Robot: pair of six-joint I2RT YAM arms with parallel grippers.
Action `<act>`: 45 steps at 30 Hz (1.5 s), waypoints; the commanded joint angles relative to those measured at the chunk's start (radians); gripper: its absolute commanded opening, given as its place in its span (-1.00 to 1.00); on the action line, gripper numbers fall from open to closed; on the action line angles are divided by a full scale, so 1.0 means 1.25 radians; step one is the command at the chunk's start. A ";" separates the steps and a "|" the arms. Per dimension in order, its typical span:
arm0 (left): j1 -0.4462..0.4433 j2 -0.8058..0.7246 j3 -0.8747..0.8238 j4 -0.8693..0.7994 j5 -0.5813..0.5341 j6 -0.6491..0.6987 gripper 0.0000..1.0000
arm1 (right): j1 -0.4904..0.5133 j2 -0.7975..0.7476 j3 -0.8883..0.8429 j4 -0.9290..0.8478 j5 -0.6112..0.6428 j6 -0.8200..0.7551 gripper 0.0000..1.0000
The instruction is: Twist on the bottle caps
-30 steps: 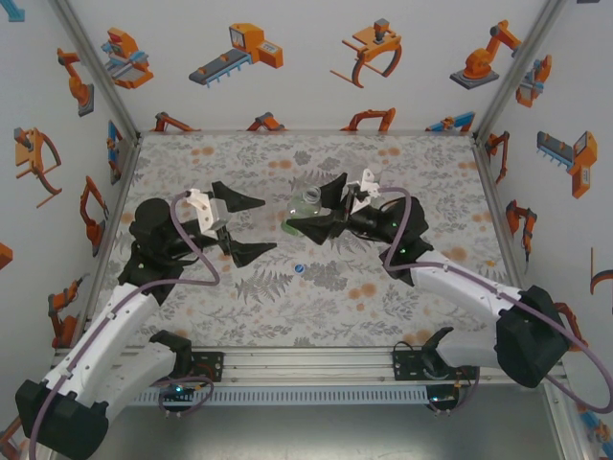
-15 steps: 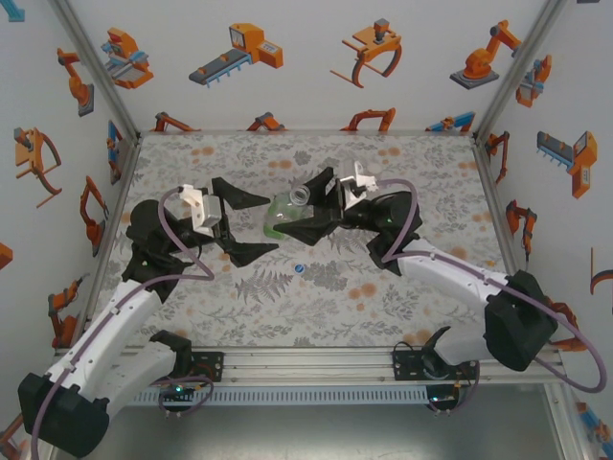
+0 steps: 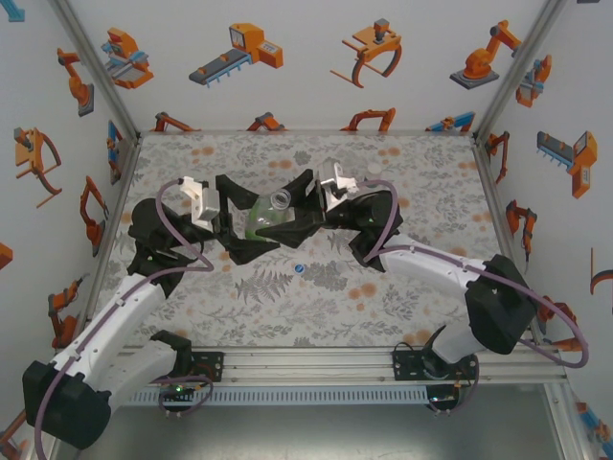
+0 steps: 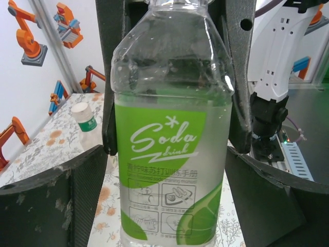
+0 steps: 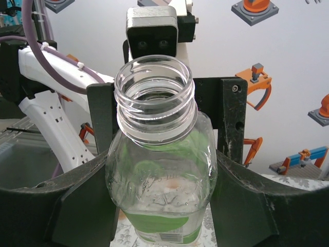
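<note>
Nearest the bases, the blue cap [image 3: 300,268] lies alone on the table [image 3: 402,307], well apart from both grippers and in front of them.

Up to mid-table now, where the two arms meet nose to nose. The bottle [image 3: 261,218] hangs tilted between them, clear of the table, its base toward the left arm and its neck toward the right and the far side.

The right gripper [image 5: 162,170] has it: both fingers [image 5: 247,200] press against the shoulder just below the neck, jaws drawn in narrow on the plastic. Its wrist view looks straight at the mouth [image 5: 154,85], which is open, threads bare, no cap on it.

The left gripper [image 4: 165,159] straddles the lower body, one finger [image 4: 51,206] on each side of the green-and-white label. Those jaws stand wide. A sliver of table shows between one finger and the bottle wall, so there is no squeeze there. On the other side I cannot tell whether the pad touches.

Beyond that, in the left wrist view, a capped bottle [image 4: 86,128] stands upright on the table toward the far wall, white cap [image 4: 80,108] on top, apart from both grippers.
</note>
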 commanded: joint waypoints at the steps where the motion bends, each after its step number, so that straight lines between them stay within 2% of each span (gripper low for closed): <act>1: -0.006 0.002 -0.009 0.046 0.025 -0.032 0.66 | 0.006 0.000 0.023 0.053 0.018 -0.026 -0.69; 11: -0.010 0.017 -0.006 0.049 0.028 -0.039 0.62 | 0.017 0.008 0.032 0.057 0.027 -0.034 -0.73; 19: -0.012 0.023 -0.001 0.043 0.039 -0.036 0.24 | 0.024 0.007 0.036 0.062 0.030 -0.033 -0.76; 29: -0.014 0.015 0.009 0.002 0.044 -0.007 -0.01 | 0.024 0.001 0.027 0.058 0.036 -0.037 -0.77; 32: -0.014 0.009 0.023 -0.055 0.055 0.034 -0.18 | 0.024 -0.004 0.027 0.043 0.037 -0.038 -0.62; 35: -0.014 0.005 0.036 -0.105 0.054 0.066 -0.32 | 0.024 -0.024 0.014 0.021 0.045 -0.053 -0.16; 38: -0.013 0.001 0.038 -0.127 0.043 0.078 -0.38 | 0.017 -0.060 -0.006 -0.023 0.060 -0.078 0.12; 40: -0.012 0.002 0.044 -0.138 0.039 0.085 -0.46 | 0.012 -0.087 -0.022 -0.052 0.065 -0.094 0.23; 45: -0.008 -0.005 0.037 -0.138 0.016 0.095 -0.66 | -0.013 -0.178 -0.085 -0.129 0.094 -0.124 0.28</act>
